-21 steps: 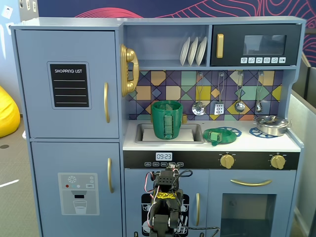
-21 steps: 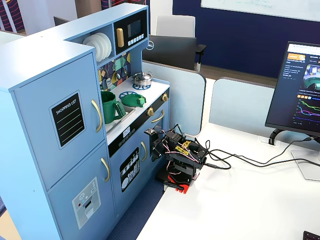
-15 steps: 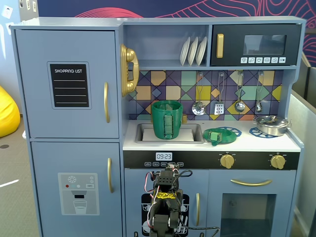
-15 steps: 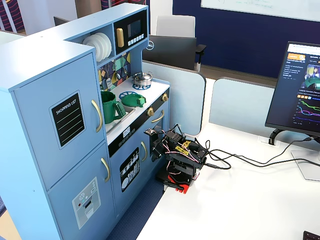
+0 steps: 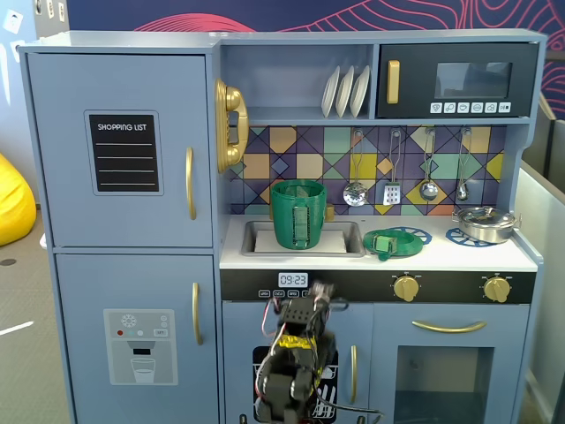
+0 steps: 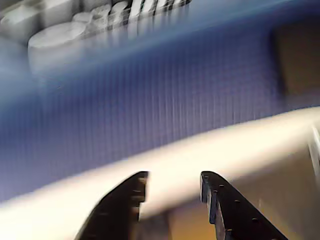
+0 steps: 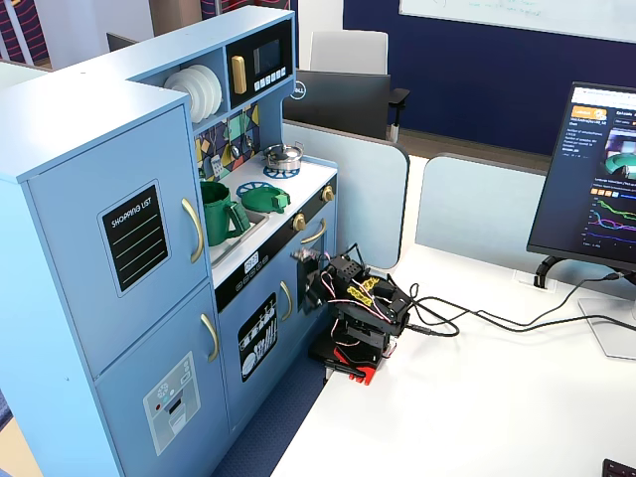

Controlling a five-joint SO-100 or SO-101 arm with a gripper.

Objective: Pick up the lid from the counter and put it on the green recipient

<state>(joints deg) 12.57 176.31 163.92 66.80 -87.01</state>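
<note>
End effector (image 6: 172, 182): fingers spread, empty, low before the kitchen front. Lid (image 5: 391, 243): flat on worktop (image 5: 459, 256), above and right of it in a fixed view; green recipient (image 5: 298, 213) further left, in the sink.

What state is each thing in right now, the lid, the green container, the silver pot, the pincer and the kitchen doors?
lid: lying flat on the counter, over the nearer burner print, not held.
green recipient: upright in the sink, uncovered.
silver pot: on the far burner, its own lid on.
pincer: open, empty, low in front of the kitchen.
fridge doors: closed.
microwave door: closed.
</note>
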